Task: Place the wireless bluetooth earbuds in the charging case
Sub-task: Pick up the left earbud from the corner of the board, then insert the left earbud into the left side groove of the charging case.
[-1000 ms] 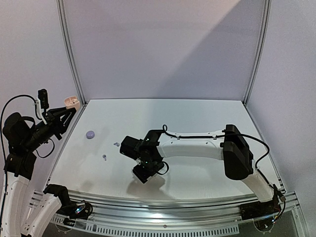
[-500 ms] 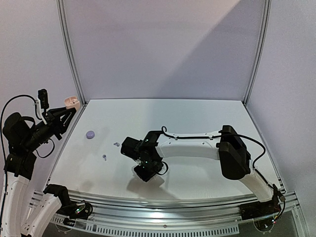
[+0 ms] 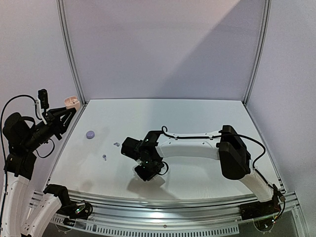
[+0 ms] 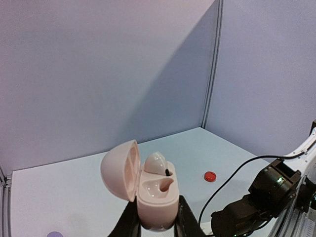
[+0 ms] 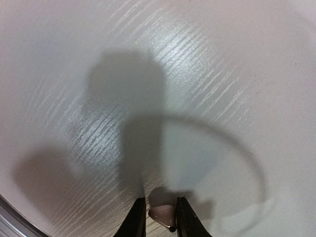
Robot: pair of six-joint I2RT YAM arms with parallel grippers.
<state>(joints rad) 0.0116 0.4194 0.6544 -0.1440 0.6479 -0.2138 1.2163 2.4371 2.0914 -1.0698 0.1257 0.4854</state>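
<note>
My left gripper (image 4: 157, 219) is raised at the far left, shut on a pale pink charging case (image 4: 155, 195) with its lid open. One earbud (image 4: 157, 163) sits in the far socket and the near socket is bare. In the top view the case (image 3: 72, 102) is above the table's left edge. My right gripper (image 5: 161, 216) points down at the table, its fingers close on either side of a small pale earbud (image 5: 163, 211) lying on the surface. The top view has this gripper (image 3: 145, 173) low at the front middle, where it hides the earbud.
A lilac round case (image 3: 90, 134) lies at the left of the table, with two tiny lilac-grey earbuds (image 3: 116, 144) (image 3: 104, 157) near it. A small red round thing (image 4: 210, 176) lies further along the table. The right arm (image 3: 197, 145) stretches across the front.
The right gripper's fingers have closed in around the pale earbud and the hand has sunk slightly towards the table. The left arm and its case have not moved.
</note>
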